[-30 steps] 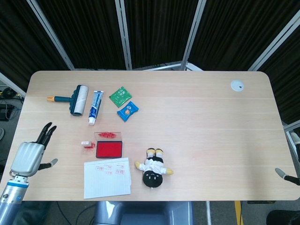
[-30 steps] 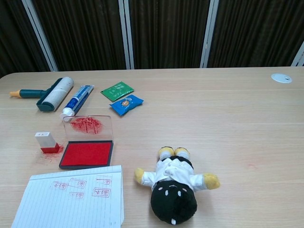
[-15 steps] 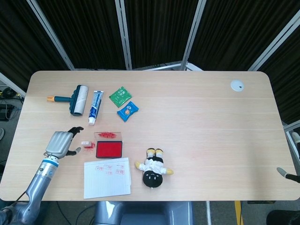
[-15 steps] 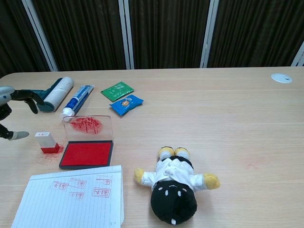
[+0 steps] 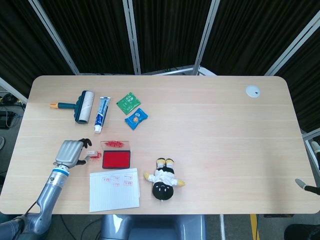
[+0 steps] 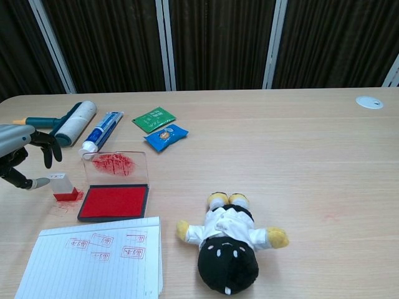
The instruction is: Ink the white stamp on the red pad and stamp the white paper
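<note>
The white stamp [image 6: 61,184] stands upright on its red base, just left of the open red pad [image 6: 115,202], whose clear lid [image 6: 116,164] stands tilted up behind it. My left hand [image 6: 22,156] is right beside the stamp on its left. The thumb tip touches or nearly touches the stamp's side, and the curled fingers [image 6: 51,147] hover above and behind it without closing on it. In the head view the left hand [image 5: 71,152] sits against the stamp [image 5: 90,152], next to the pad [image 5: 116,159]. The white lined paper [image 6: 96,258] with red prints lies in front. Only a grey tip of my right hand [image 5: 303,185] shows.
A lint roller [image 6: 67,122], a toothpaste tube [image 6: 101,131], a green packet [image 6: 154,118] and a blue packet [image 6: 166,136] lie behind the pad. A plush doll [image 6: 229,243] lies right of the paper. A white disc [image 6: 369,102] sits at the far right corner.
My left hand has come in from the table's left edge towards the right, its fingers curling, until it reaches the stamp. The stamp, pad and paper have not moved.
</note>
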